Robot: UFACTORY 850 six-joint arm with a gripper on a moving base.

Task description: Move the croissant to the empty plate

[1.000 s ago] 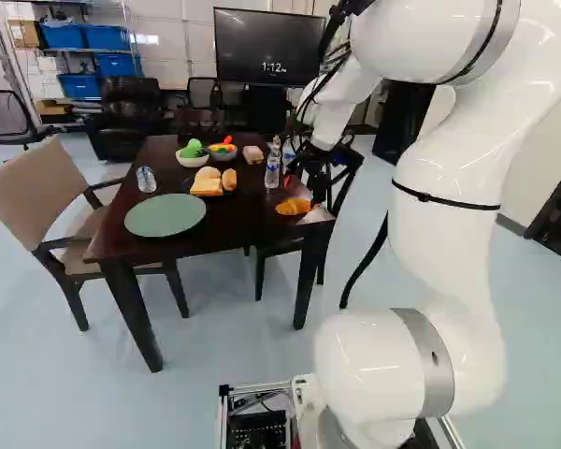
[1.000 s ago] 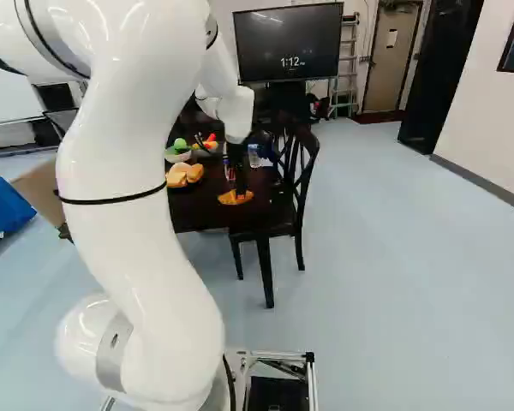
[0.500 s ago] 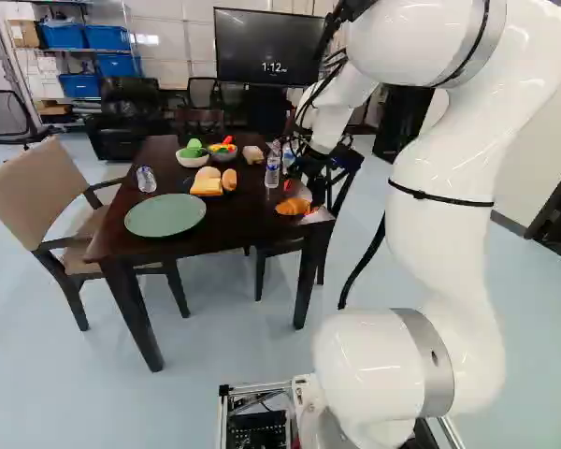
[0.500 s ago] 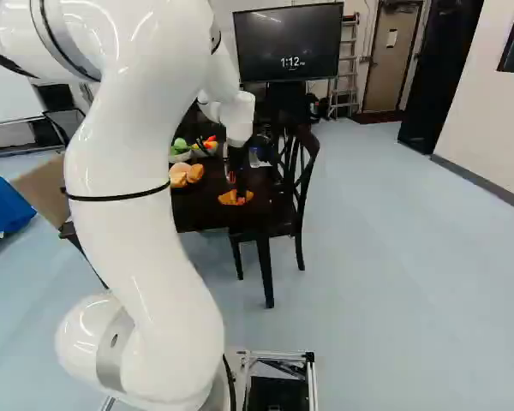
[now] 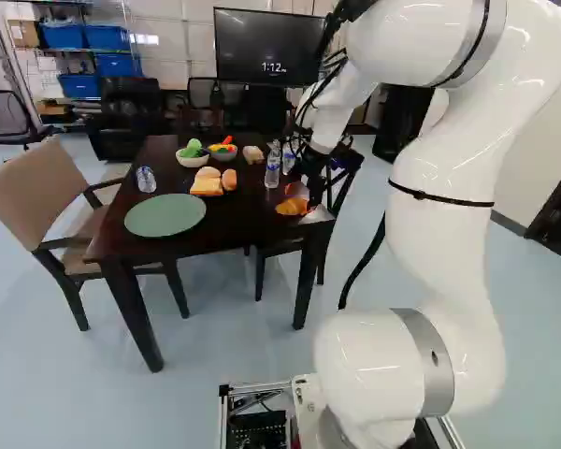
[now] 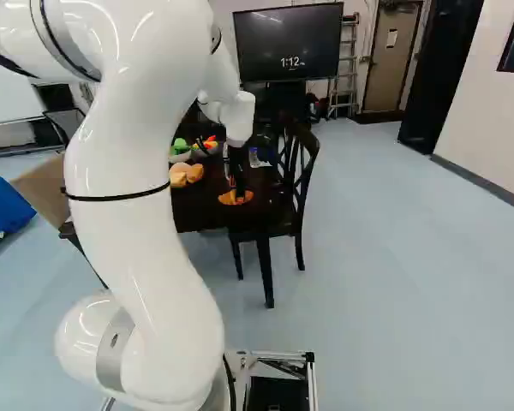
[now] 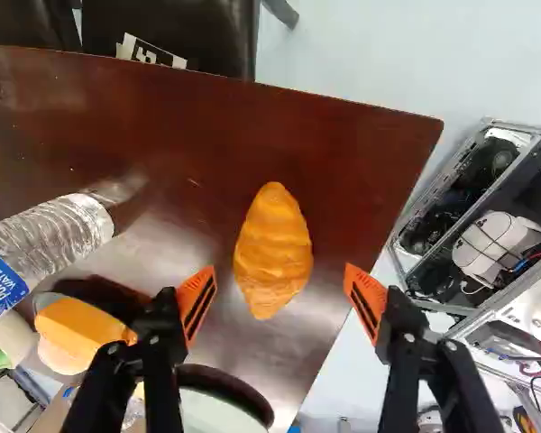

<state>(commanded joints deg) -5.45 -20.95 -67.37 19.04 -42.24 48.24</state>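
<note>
Croissant [image 7: 273,251] on table [image 7: 153,113]; hand [image 5: 303,196] above, fingers [image 7: 195,305] apart.

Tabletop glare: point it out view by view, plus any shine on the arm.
Wrist view: pale sheen on the table between the water bottle and the croissant; left base view: a bright patch at the table's corner beside the croissant, and highlights on the arm; right base view: streaks on the arm.

I see croissant [image 7: 272,251]: orange-gold, ridged, tapered ends, lying on the dark table [image 5: 234,223], near right corner. I've got plate [image 5: 165,216] too: round, plain muted green, face up, near left on same tabletop, well apart from croissant.
</note>
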